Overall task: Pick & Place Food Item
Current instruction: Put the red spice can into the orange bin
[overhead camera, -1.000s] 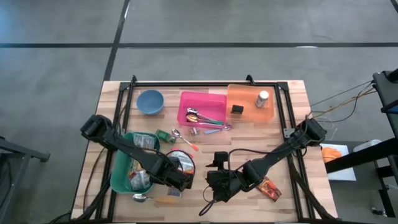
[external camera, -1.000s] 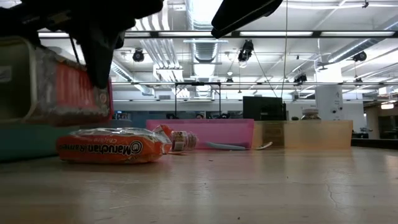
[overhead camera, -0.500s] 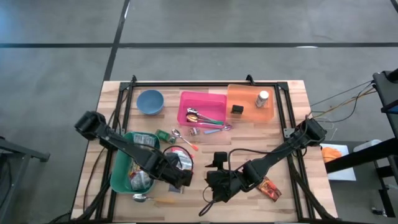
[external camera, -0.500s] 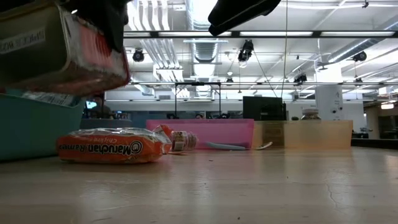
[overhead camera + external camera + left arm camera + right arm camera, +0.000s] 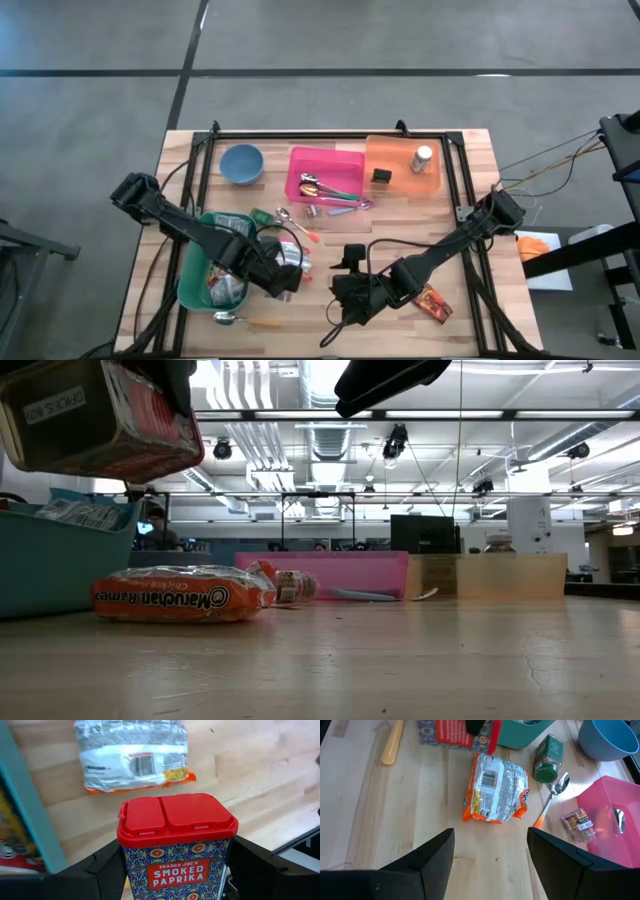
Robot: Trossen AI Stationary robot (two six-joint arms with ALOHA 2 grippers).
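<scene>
Paprika tin (image 5: 283, 277) sits pinched in the left tool (image 5: 280, 280) in the high view, above the ramen packet (image 5: 290, 257) beside the teal bin (image 5: 190, 285). Low view: tin (image 5: 100, 415) hangs clear of the table (image 5: 400, 660). Wrist views: left fingers (image 5: 107, 865) clamp its sides; right tool (image 5: 490, 850) is spread, holding nothing.

A big open lab or industrial workspace, by the look of it: bare ceiling ducts (image 5: 330, 445) and strip lights (image 5: 420, 415) run overhead. A polished grey concrete floor (image 5: 400, 40) surrounds the wooden table (image 5: 470, 150), and monitors (image 5: 425, 532) stand farther back.
</scene>
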